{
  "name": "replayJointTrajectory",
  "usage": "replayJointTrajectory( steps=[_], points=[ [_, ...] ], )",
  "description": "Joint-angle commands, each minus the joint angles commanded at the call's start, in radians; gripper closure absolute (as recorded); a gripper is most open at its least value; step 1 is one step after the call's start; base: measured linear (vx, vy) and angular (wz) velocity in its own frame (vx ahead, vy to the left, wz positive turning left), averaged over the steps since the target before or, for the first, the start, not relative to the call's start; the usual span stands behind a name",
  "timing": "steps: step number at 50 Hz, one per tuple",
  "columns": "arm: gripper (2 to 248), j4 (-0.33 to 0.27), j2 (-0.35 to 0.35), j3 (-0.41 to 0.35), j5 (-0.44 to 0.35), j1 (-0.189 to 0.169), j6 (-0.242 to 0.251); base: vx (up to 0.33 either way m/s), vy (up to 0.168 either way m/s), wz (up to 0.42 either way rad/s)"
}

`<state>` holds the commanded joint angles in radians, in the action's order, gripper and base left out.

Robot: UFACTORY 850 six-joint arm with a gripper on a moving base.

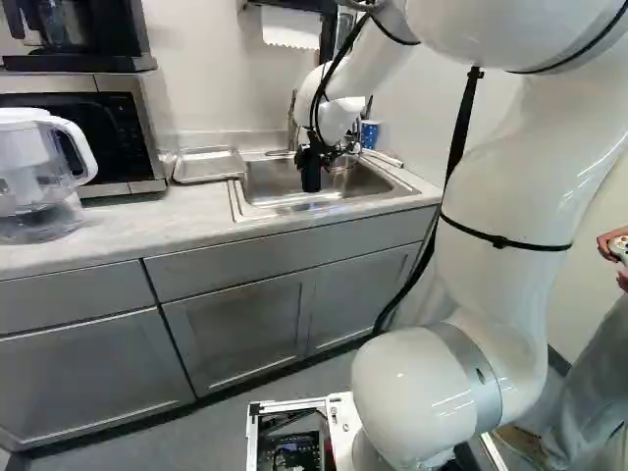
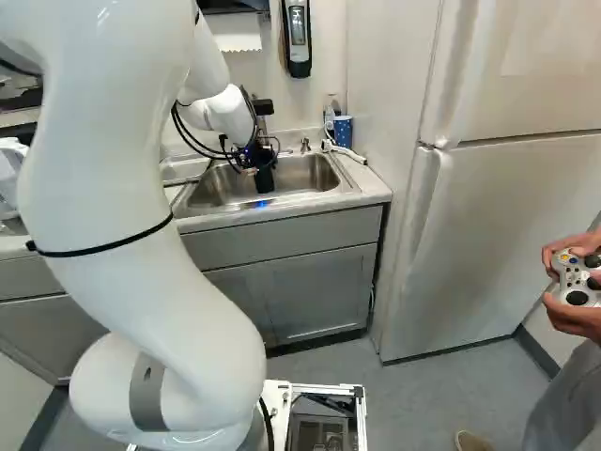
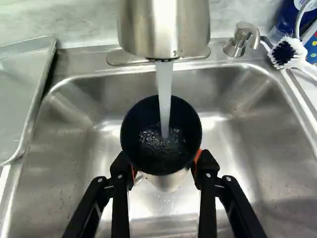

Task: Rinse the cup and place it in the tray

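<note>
1. At the far left, the clear jug (image 1: 39, 177) is set on the counter, near the microwave (image 1: 116, 123). It is not needed for this job.
2. Next, the tray (image 3: 22, 94) is laid flat, just left of the sink (image 3: 99, 198). It is likely put there so the wet cup can be set down close by. No cup is seen on it.
3. In the middle, the cup (image 3: 161, 141) is held over the sink, with its open top turned up. That way water can be caught inside, and spills can be caught by the sink.
4. The cup is gripped from its left and right sides by the gripper (image 3: 164, 165), with both fingers pressed on it. So the top is left free for the water.
5. Water (image 3: 164, 94) is poured into the cup from the tap (image 3: 164, 25) at the far side. The rinse seems to be under way. The cup must then be tipped out and brought left. If it is tipped too fast, water could be splashed.
6. At the far right, the soap pump (image 3: 240, 38) and the brush (image 3: 286, 52) are kept by the sink, likely for washing.
</note>
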<state>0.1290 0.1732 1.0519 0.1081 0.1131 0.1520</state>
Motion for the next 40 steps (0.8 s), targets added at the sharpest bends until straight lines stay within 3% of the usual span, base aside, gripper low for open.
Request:
replayJointTrajectory(
  steps=[40],
  points=[
    [127, 0.0, 0.0, 0.0, 0.0, 0.0, 0.0, 0.0, 0.0, 0.0]
  ],
)
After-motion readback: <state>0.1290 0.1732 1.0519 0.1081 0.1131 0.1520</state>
